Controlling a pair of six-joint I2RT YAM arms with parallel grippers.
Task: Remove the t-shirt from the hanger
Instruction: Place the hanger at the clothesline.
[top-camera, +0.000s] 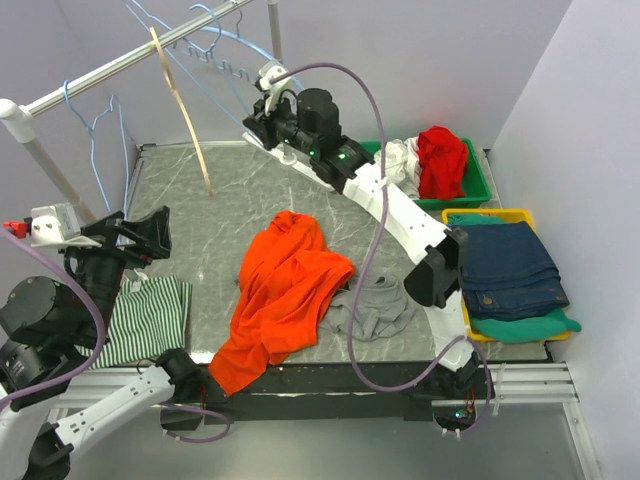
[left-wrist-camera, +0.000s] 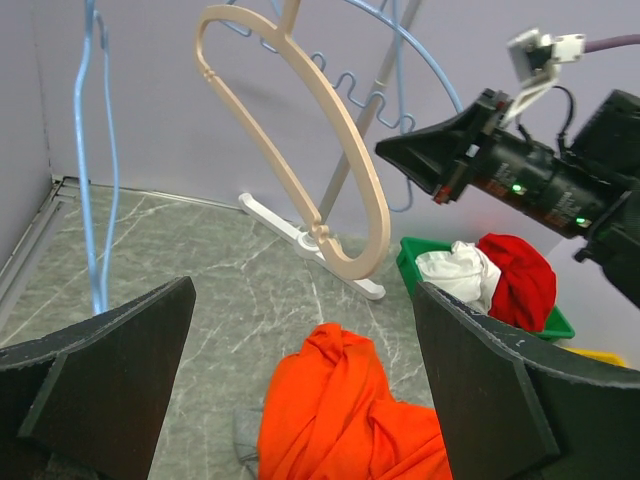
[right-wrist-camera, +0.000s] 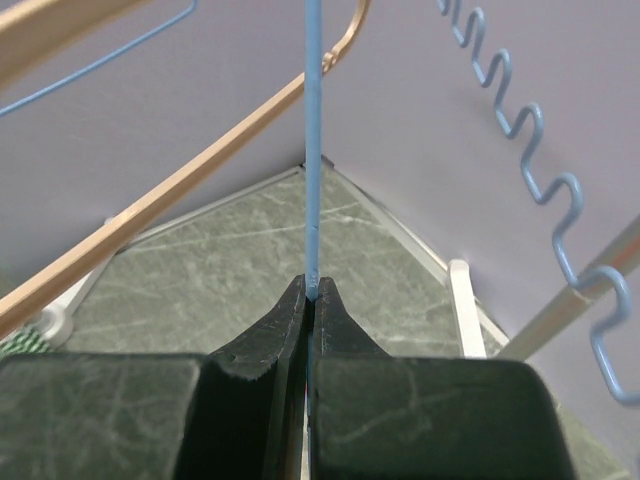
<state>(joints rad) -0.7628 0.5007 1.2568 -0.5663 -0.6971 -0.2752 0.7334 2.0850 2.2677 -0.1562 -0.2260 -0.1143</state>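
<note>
The orange t-shirt (top-camera: 285, 300) lies crumpled on the table, off any hanger; it also shows in the left wrist view (left-wrist-camera: 350, 420). My right gripper (top-camera: 255, 122) is at the back by the rail, shut on the thin wire of a blue hanger (right-wrist-camera: 312, 150), pinched between its fingertips (right-wrist-camera: 312, 285). That blue hanger (top-camera: 232, 70) hangs bare from the rail. My left gripper (top-camera: 135, 235) is open and empty at the left, held above the table and facing the t-shirt (left-wrist-camera: 303, 300).
A bare wooden hanger (top-camera: 180, 110) hangs on the rail (top-camera: 120, 65), another blue hanger (top-camera: 100, 130) further left. A striped green shirt (top-camera: 150, 320) and a grey cloth (top-camera: 375, 305) lie on the table. A green bin (top-camera: 478, 190) and a yellow bin (top-camera: 500, 213) hold clothes at right.
</note>
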